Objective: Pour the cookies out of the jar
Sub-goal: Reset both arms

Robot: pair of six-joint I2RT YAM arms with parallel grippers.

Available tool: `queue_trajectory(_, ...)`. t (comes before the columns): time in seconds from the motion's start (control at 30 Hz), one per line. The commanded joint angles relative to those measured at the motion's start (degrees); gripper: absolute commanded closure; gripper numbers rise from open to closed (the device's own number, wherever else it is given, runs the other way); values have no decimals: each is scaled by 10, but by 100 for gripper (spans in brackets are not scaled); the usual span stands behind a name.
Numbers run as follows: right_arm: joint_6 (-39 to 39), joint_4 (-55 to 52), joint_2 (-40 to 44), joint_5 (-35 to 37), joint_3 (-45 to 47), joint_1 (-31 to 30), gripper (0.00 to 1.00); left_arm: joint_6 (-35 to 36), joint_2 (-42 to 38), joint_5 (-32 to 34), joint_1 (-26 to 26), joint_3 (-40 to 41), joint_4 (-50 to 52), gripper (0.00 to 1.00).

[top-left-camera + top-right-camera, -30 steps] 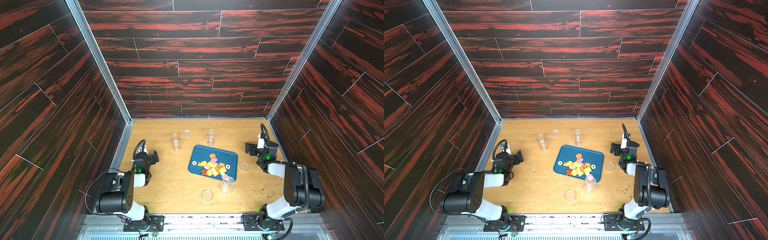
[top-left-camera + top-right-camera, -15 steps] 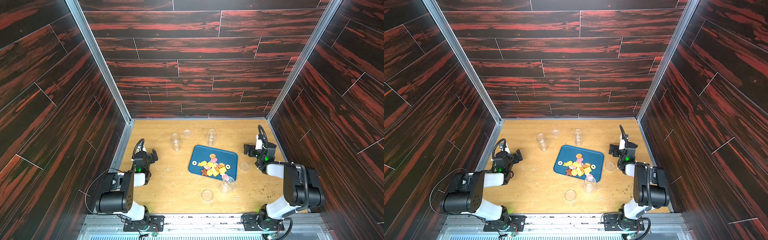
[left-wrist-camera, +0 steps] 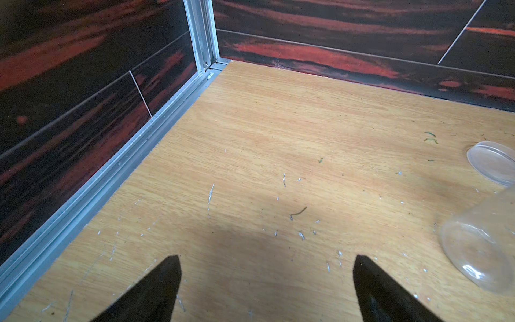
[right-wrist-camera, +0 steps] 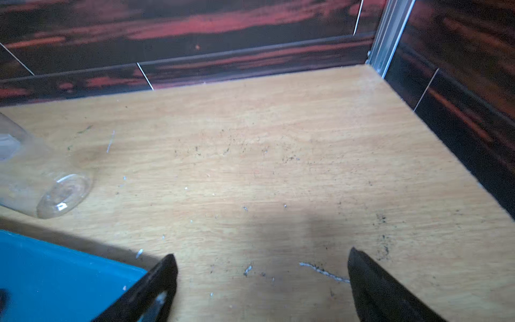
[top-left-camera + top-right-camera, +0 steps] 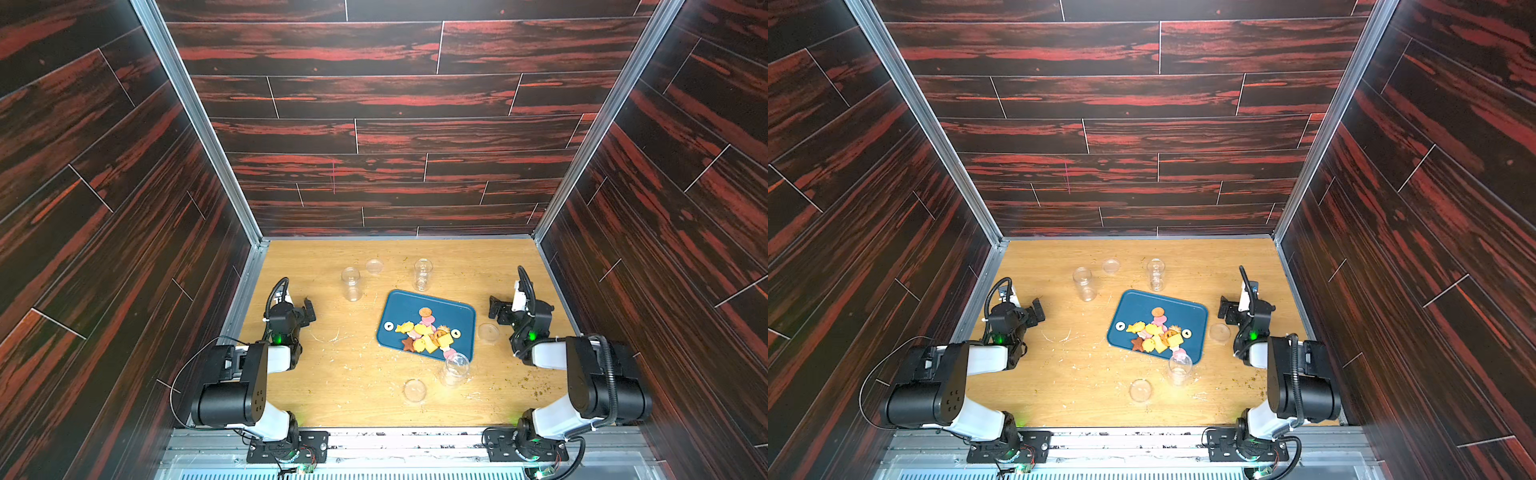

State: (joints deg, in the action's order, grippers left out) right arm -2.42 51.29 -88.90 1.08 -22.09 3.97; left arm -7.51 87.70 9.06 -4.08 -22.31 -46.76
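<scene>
I am holding the left end effector (image 3: 266, 258) at 9 o'clock and the right end effector (image 4: 262, 252) at 3 o'clock of the desk (image 5: 353, 374), both wide open and empty. I think the pouring is finished: the cookies (image 5: 424, 334) are lying on the blue tray (image 5: 457, 311), and the empty jar (image 5: 455, 368) is standing just beside its 5 o'clock corner.

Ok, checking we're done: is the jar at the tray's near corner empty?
Empty: the jar looks clear through; the cookies lie on the tray.

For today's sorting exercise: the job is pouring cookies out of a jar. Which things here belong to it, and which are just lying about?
Job: cookies, blue tray, jar at the tray's near edge.
Lying about: two far jars, three loose lids, crumbs.
</scene>
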Motion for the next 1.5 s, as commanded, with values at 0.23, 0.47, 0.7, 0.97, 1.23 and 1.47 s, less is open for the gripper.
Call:
queue_trajectory(0.23,-1,128,-2,4,41,4,1,-1,0,5,-2,-12,-5,0)
queue_trajectory(0.47,-7,135,-7,-1,42,7,1,-1,0,5,-2,-13,-5,0)
queue_trajectory(0.7,-9,135,-7,-5,42,10,1,-1,0,5,-2,-13,-6,0)
queue_trajectory(0.97,-9,142,-7,2,44,9,1,-1,0,5,-2,-13,-5,0)
queue_trajectory(1.23,-9,142,-7,2,44,9,1,0,1,5,-2,-13,-5,0)
queue_trajectory(1.47,-10,142,-7,1,43,9,1,17,5,-33,-1,-25,14,0)
